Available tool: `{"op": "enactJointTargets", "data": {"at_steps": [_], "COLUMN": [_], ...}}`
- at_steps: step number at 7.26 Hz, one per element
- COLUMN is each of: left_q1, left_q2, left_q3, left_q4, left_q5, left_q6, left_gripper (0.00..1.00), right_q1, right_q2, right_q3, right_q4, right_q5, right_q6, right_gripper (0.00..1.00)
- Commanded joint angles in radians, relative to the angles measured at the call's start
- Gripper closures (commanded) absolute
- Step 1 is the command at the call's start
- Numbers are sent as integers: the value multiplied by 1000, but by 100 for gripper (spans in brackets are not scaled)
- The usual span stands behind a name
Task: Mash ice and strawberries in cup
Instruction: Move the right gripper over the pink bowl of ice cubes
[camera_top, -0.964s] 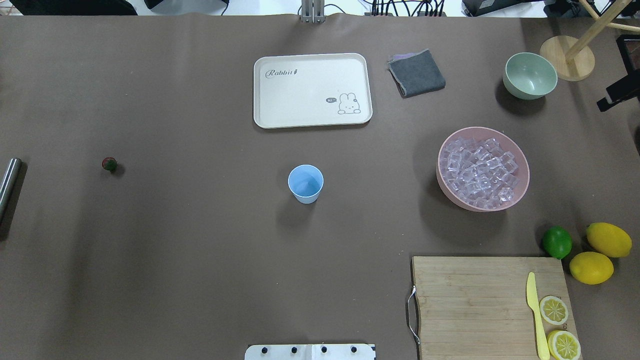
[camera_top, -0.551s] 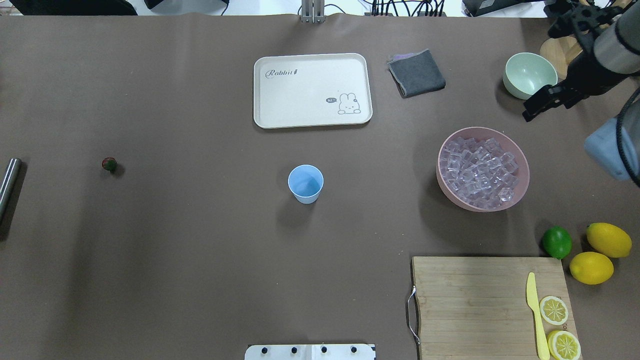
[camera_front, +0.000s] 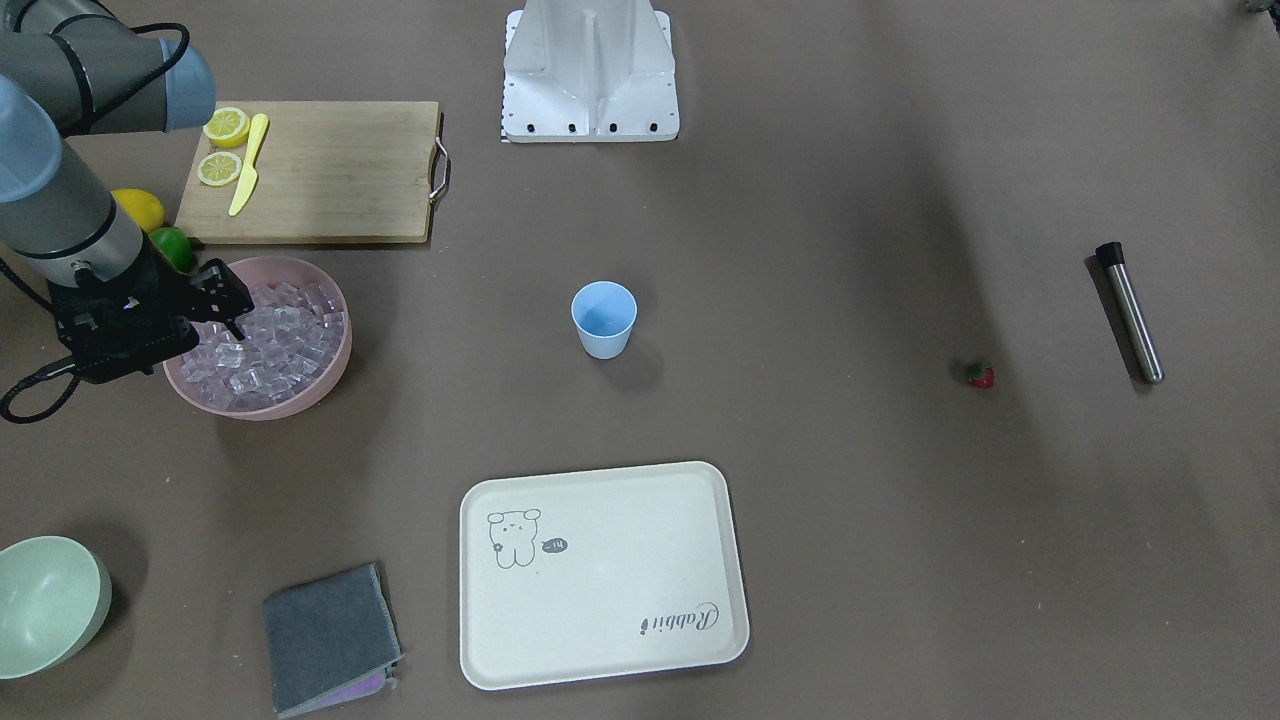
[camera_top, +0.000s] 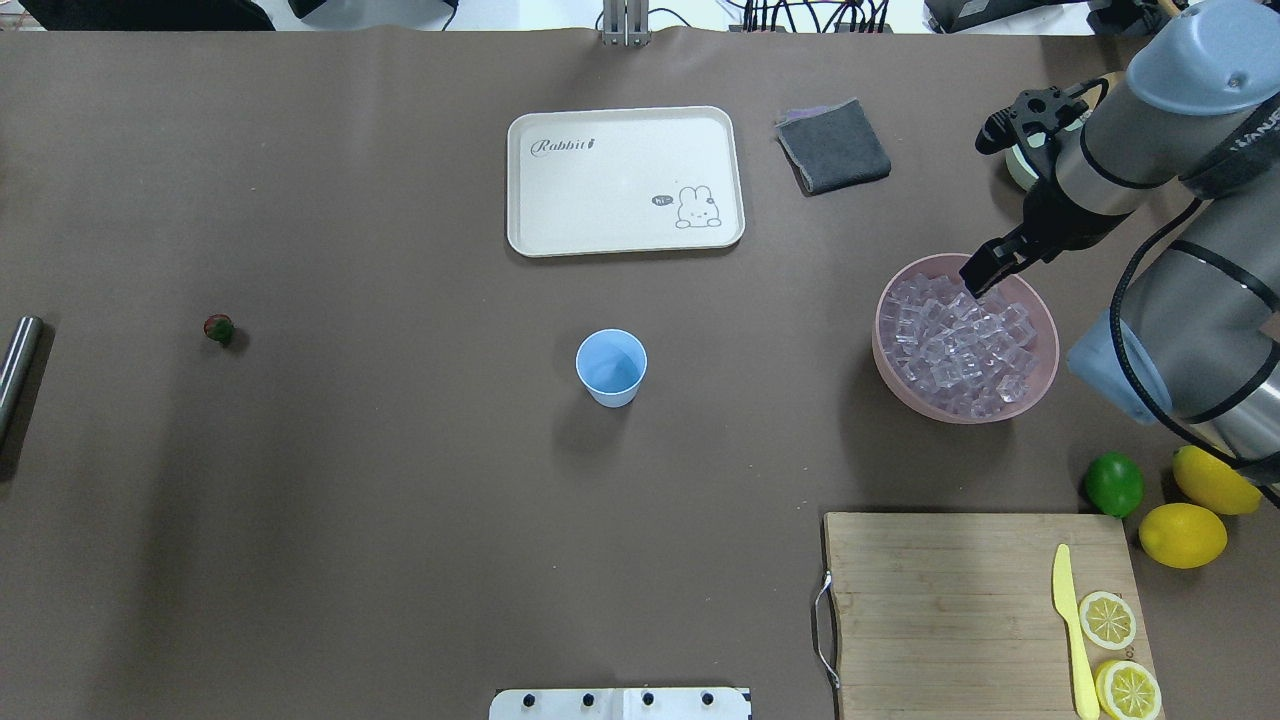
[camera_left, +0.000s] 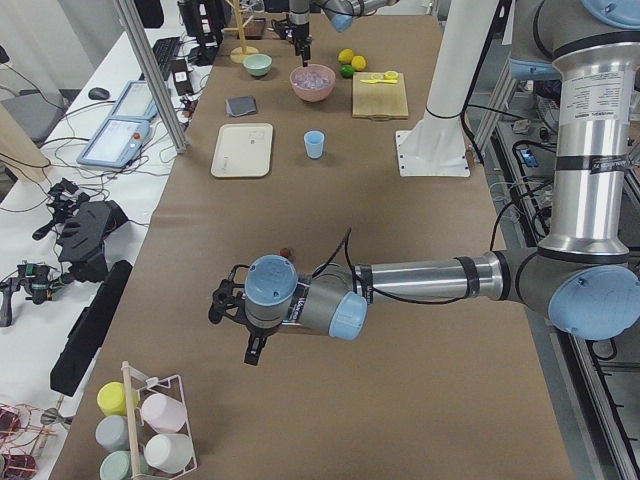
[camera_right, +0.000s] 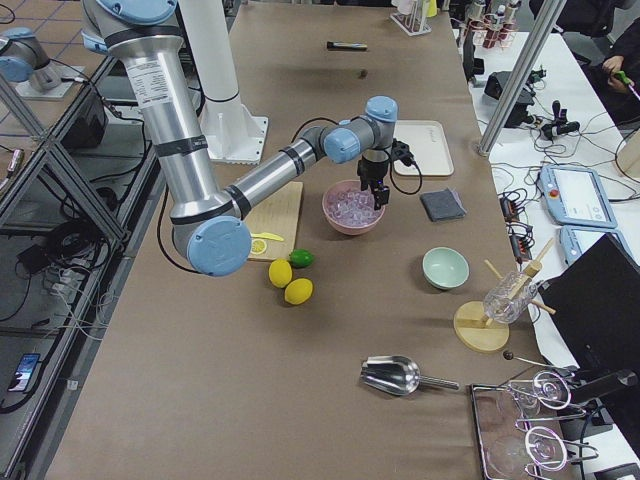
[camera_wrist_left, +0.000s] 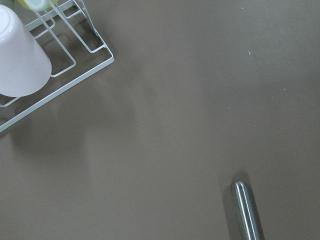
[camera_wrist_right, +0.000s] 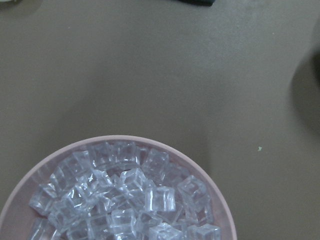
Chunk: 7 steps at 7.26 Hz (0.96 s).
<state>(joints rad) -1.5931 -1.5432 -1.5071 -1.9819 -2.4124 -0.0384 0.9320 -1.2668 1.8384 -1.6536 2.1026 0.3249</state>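
Note:
The light-blue cup (camera_top: 611, 366) stands upright and empty mid-table; it also shows in the front view (camera_front: 603, 318). The tiny red strawberry (camera_top: 219, 328) lies far to the left, alone. The ice (camera_top: 955, 345) fills a pink bowl (camera_top: 877, 340); the right wrist view looks down on the ice (camera_wrist_right: 125, 200). My right gripper (camera_top: 985, 272) hangs over the bowl's far rim, holds nothing, and its fingers look apart in the front view (camera_front: 225, 300). My left gripper (camera_left: 250, 345) shows only in the exterior left view, nearer the camera than the strawberry; I cannot tell whether it is open.
A metal rod (camera_top: 18, 365) lies at the left edge, its end in the left wrist view (camera_wrist_left: 247, 212). A cream tray (camera_top: 625, 180) and grey cloth (camera_top: 833, 146) lie at the back. A cutting board (camera_top: 950, 610), lime (camera_top: 1114, 484) and lemons (camera_top: 1183, 535) sit front right.
My right arm has come in from the right edge; its gripper moved left and nearer, from beside the pale-green bowl to over the pink bowl's far rim. Nothing on the table moved.

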Motion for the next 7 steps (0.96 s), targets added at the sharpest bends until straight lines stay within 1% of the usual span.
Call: {"op": "enactJointTargets", "data": {"at_steps": [1, 2, 4, 6, 7], "left_q1": [-1, -1, -2, -2, -2], "left_q2": [6, 6, 26, 28, 29], "left_q3": [-7, -12, -36, -39, -38], "left_q4": [0, 0, 0, 0, 0], "left_q5": [-1, 1, 3, 3, 3], "left_q6": [0, 0, 0, 0, 0], "left_gripper": [2, 2, 2, 2, 2], "right_q1": [-54, -52, -59, -68, -85], "right_q2": [3, -12, -6, 1, 4], "right_q3": [-46, -42, -54, -50, -57], "right_q4": [1, 1, 0, 0, 0], "right_q5": [-60, -59, -61, -62, -62], "right_q6": [-1, -7, 2, 5, 6], "right_gripper": [12, 15, 21, 21, 28]}}
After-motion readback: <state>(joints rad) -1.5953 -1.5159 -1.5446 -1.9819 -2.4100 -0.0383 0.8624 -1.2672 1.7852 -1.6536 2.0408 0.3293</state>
